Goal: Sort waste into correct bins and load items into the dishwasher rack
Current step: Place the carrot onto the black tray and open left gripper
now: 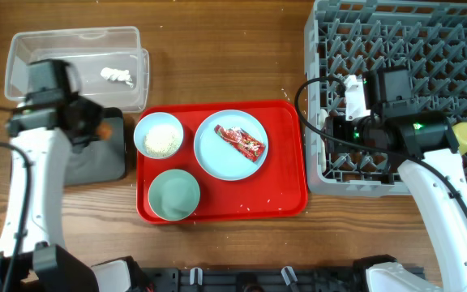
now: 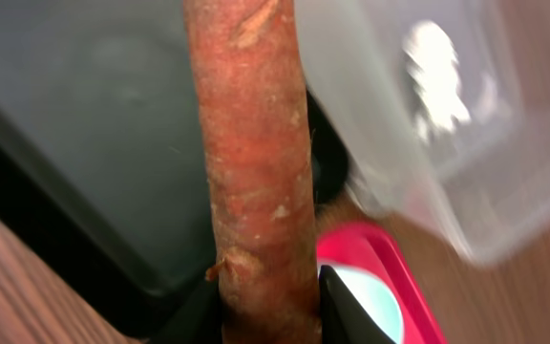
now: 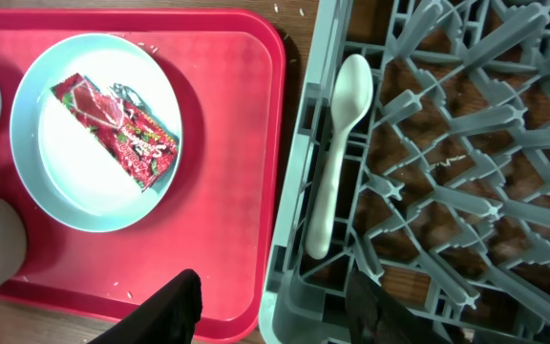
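Carrot piece point(image 2: 256, 172) in left hand point(image 2: 270, 311)

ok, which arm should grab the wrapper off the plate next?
Probably right: the right gripper is open at the red tray's edge, wrapper close by; left gripper is shut on the carrot.

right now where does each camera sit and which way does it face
overhead: fixed above the table, facing straight down on the flat red plastic tray and grey lattice dishwasher rack; both arms show.
left wrist: on the left arm, facing the orange carrot-like food piece its fingers grip, with the shallow black tray behind.
right wrist: on the right arm, facing down at the rack's edge and a white plastic spoon; open fingers show.
shared: overhead and right wrist show the round light-blue plate with the red shiny wrapper.
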Controlling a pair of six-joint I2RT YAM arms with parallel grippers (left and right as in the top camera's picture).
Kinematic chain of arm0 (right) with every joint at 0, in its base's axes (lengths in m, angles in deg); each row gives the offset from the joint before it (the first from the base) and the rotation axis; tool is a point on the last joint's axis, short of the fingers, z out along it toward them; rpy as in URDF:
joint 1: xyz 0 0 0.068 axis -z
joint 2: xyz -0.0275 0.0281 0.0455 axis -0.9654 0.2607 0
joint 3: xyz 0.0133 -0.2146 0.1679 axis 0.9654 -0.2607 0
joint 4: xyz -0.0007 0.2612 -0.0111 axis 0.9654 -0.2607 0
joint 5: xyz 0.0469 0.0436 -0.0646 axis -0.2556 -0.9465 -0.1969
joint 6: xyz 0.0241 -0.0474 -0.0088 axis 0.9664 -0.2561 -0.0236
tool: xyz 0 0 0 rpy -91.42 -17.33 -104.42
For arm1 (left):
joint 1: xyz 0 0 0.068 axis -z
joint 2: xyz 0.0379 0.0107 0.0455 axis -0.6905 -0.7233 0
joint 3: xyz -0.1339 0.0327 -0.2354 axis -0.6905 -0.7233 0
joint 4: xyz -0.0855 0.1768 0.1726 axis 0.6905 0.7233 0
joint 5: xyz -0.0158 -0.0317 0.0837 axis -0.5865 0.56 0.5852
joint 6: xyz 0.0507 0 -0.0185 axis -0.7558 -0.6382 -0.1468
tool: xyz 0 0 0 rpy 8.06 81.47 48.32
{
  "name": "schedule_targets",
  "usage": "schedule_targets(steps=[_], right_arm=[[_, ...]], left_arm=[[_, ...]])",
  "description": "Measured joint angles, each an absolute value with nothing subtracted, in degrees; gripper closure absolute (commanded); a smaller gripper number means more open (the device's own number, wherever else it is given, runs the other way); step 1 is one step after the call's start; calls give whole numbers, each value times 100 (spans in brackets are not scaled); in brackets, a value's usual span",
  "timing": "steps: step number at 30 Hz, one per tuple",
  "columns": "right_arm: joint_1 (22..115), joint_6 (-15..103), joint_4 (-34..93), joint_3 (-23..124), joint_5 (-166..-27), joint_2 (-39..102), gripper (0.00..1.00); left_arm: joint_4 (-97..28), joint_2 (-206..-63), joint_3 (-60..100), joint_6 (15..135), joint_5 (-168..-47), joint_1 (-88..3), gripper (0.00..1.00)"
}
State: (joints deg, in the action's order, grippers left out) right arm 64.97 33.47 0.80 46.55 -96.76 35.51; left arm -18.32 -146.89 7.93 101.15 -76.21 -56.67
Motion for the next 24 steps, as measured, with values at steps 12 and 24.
schedule_targets(steps=[12, 24], right_arm=[[6497, 3332, 62, 4655, -9676, 3551, 49], [6497, 3334, 78, 4655, -9676, 3551, 49]], left_arm=[[-2315, -16575, 790, 10080, -7597, -7428, 46], [-2223, -15534, 946, 9892, -8238, -6943, 30]])
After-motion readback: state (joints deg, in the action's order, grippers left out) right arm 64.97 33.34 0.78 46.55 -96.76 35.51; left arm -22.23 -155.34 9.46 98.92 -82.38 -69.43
